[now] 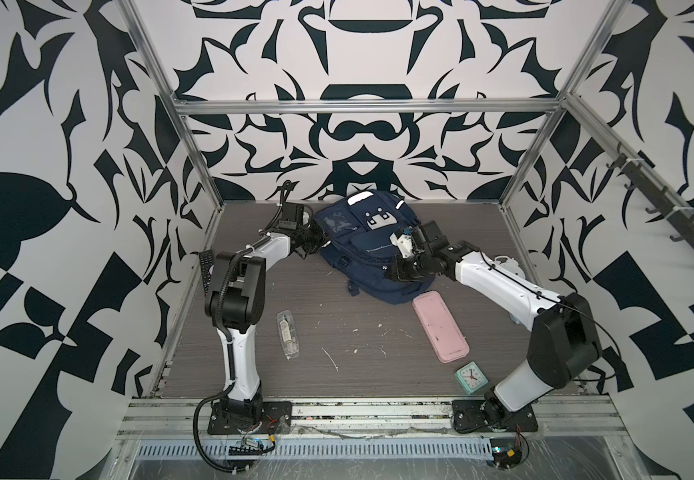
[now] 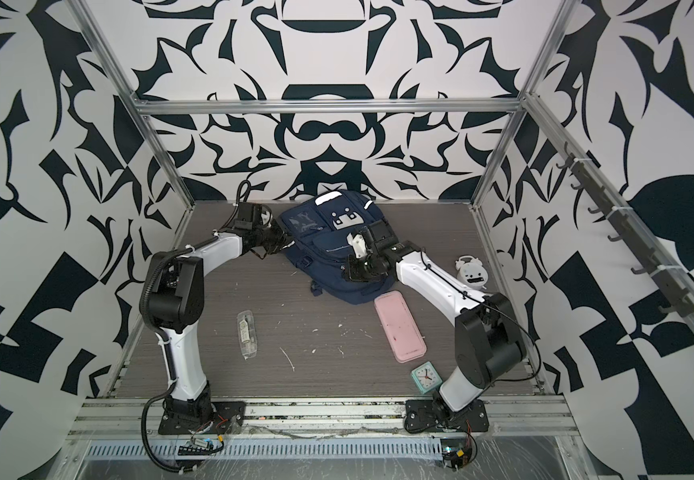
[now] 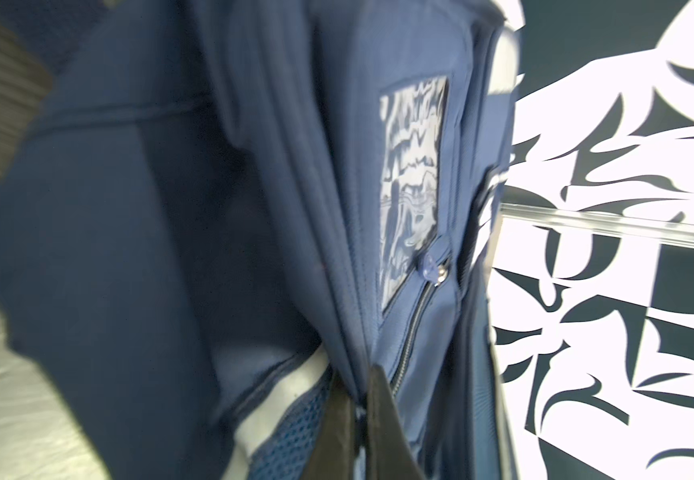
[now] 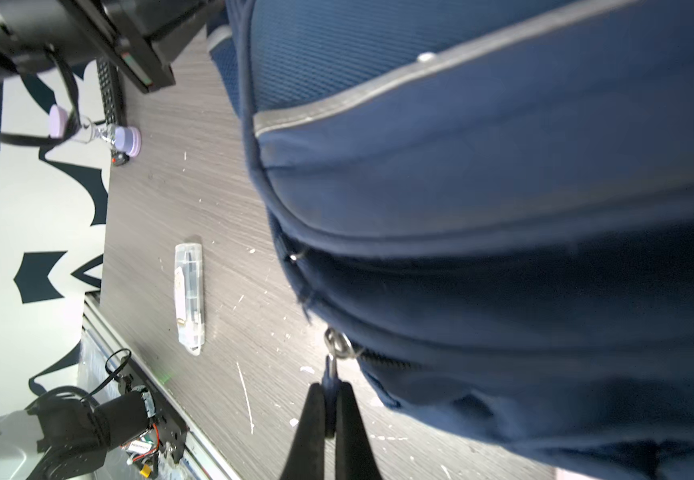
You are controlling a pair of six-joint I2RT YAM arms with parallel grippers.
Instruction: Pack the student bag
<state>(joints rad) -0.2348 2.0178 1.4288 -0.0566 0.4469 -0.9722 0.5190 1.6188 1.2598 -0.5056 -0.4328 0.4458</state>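
The student bag [image 1: 364, 253] [image 2: 324, 253], a navy backpack with a white patch, lies at the back middle of the table in both top views. My left gripper [image 1: 321, 240] [image 2: 286, 244] is at the bag's left edge. In the left wrist view it [image 3: 361, 392] is shut on a fold of the bag's blue fabric beside a zip. My right gripper [image 1: 392, 271] [image 2: 348, 270] is at the bag's right side. The right wrist view shows it [image 4: 330, 392] shut on a blue zipper pull [image 4: 331, 374] that hangs from a metal ring on the bag [image 4: 503, 208].
In front of the bag, to the right, a pink case [image 1: 441, 326] lies flat, with a teal clock [image 1: 471, 376] nearer the front. A clear pen box [image 1: 288, 334] is front left. A remote [image 1: 206, 270] lies by the left wall and a white alarm clock [image 2: 471, 272] by the right.
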